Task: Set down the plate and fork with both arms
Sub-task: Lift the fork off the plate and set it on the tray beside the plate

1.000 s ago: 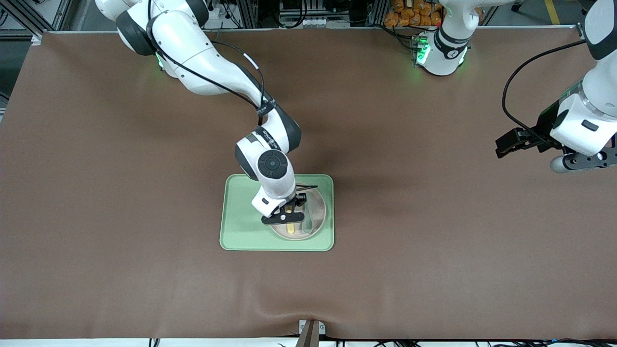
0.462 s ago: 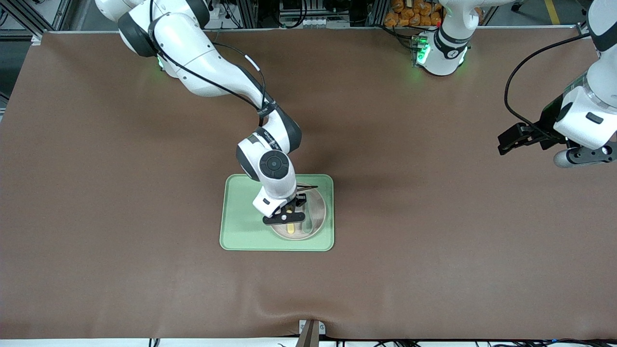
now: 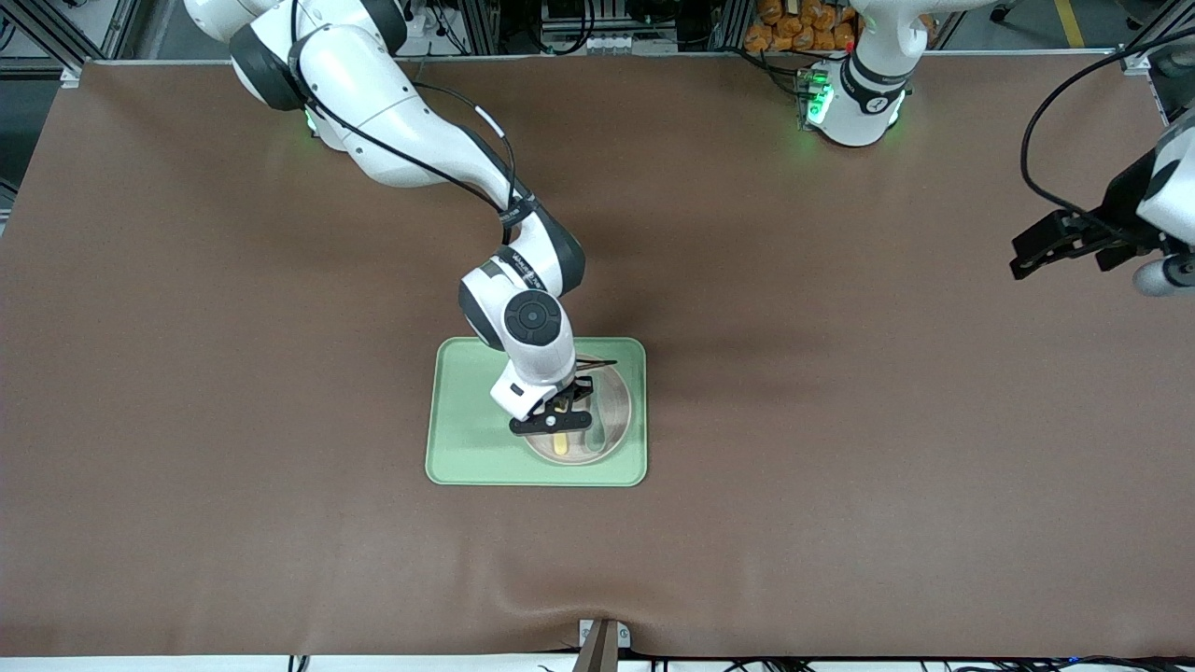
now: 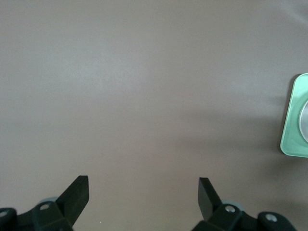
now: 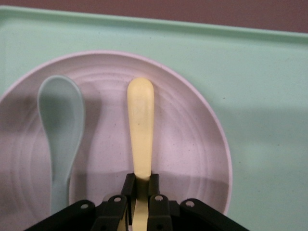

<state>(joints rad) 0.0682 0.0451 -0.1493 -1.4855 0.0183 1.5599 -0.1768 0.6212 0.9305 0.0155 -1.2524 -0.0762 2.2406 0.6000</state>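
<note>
Fork (image 5: 140, 130) handling looks simple: pale-yellow plastic, judged light and stiff but thin and slick, so a pinch across the handle near its middle should keep it from pivoting. It lies on the plate (image 3: 611, 439), beside a muted-green spoon (image 5: 60, 120). The plate sits in the light-green tray (image 3: 467, 439), at the part toward the left arm's end of the counter (image 3: 280, 541). The plate seems rigid and breakable, best taken at its shallow rim.

The right end effector (image 5: 139, 190) points steeply down over the plate, fingers pressed onto the fork's handle, the arm reaching in from its base. The left end effector (image 4: 143, 195) waits well apart over bare counter, fingers spread wide and holding nothing.
</note>
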